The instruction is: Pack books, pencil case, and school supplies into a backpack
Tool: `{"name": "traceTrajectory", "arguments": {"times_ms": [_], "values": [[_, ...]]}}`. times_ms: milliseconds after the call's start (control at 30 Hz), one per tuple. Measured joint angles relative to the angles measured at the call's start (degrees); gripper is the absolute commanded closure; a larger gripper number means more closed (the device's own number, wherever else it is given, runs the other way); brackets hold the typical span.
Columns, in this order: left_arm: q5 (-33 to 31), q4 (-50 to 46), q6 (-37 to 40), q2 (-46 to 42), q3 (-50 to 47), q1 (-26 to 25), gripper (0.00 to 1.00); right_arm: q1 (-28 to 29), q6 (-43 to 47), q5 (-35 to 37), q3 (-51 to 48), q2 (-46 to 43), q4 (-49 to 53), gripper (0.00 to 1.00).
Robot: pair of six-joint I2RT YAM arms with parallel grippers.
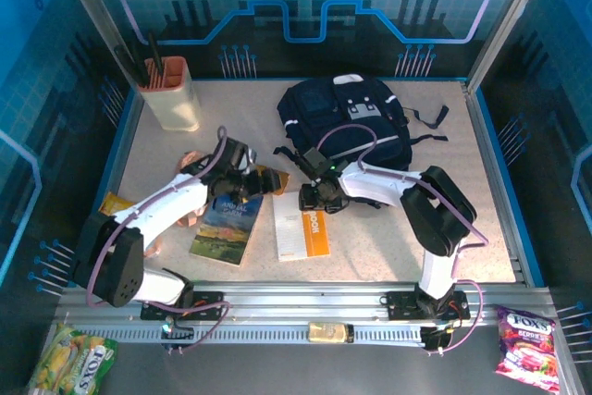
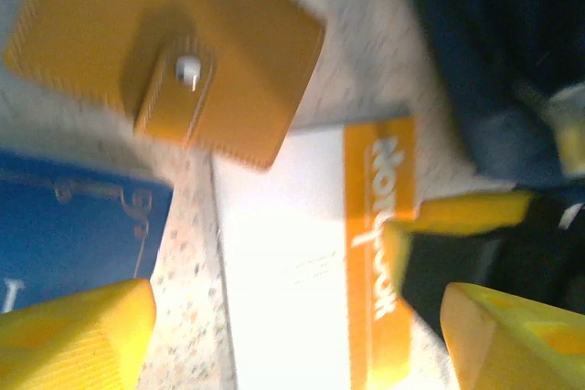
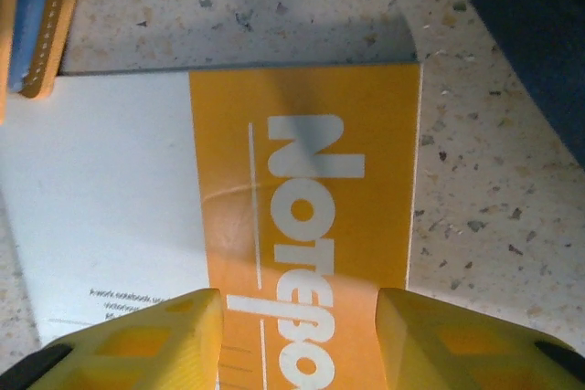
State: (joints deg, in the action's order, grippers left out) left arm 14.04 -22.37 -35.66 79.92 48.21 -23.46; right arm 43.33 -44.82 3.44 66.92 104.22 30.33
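Note:
The navy backpack lies at the back right of the table. A white-and-orange notebook lies flat in the middle, with the "Animal Farm" book to its left. A tan-orange pencil case with a snap rests just behind the two books. My left gripper hovers open above the notebook's back left corner and the pencil case. Low over the notebook's orange band, my right gripper stands open with its yellow fingers on either side of it. The backpack is close on its right.
A beige holder with dark pens stands at the back left. A small yellow packet lies at the left edge near the left arm. Snack bags lie outside the table on the front rail. Blue walls enclose the table.

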Motion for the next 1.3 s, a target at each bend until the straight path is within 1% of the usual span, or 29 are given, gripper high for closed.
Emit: {"name": "traceTrajectory", "arguments": {"times_ms": [167,233,300,367,567,733,933,1100,1300], "values": [[0.4,0.7,-4.5,0.5,-5.4,-3.8,0.36,0.0,-1.5,-1.3,-3.6,-2.5,-2.6,0.62],[0.6,1.3,-6.1,1.7,-5.9,-4.8,0.4,0.0,-1.8,-1.8,-4.4,-2.5,-3.3,0.62],[0.7,2.1,-6.9,3.0,-5.9,-5.3,0.42,0.0,-2.2,-2.0,-4.9,-2.5,-3.6,0.61],[0.8,2.6,-7.8,4.1,-5.9,-5.4,0.44,0.0,-2.4,-2.0,-5.2,-2.5,-3.8,0.61],[1.4,4.7,-9.3,8.4,-5.9,-5.4,0.54,0.0,-3.1,-2.4,-5.2,-1.9,-4.3,0.6],[2.2,5.8,-9.5,9.5,-5.8,-5.4,0.61,-0.1,-3.2,-2.4,-6.1,-1.8,-5.0,0.6],[2.4,6.0,-9.5,10.1,-5.7,-5.3,0.63,-0.3,-3.4,-3.0,-6.5,-1.8,-5.7,0.61],[2.7,5.9,-9.5,10.8,-5.6,-5.2,0.74,-1.0,-3.9,-4.0,-7.1,-1.9,-6.4,0.61],[3.2,6.4,-9.5,11.1,-5.6,-5.2,0.74,-1.2,-4.3,-4.4,-7.6,-2.1,-7.1,0.61]]}}
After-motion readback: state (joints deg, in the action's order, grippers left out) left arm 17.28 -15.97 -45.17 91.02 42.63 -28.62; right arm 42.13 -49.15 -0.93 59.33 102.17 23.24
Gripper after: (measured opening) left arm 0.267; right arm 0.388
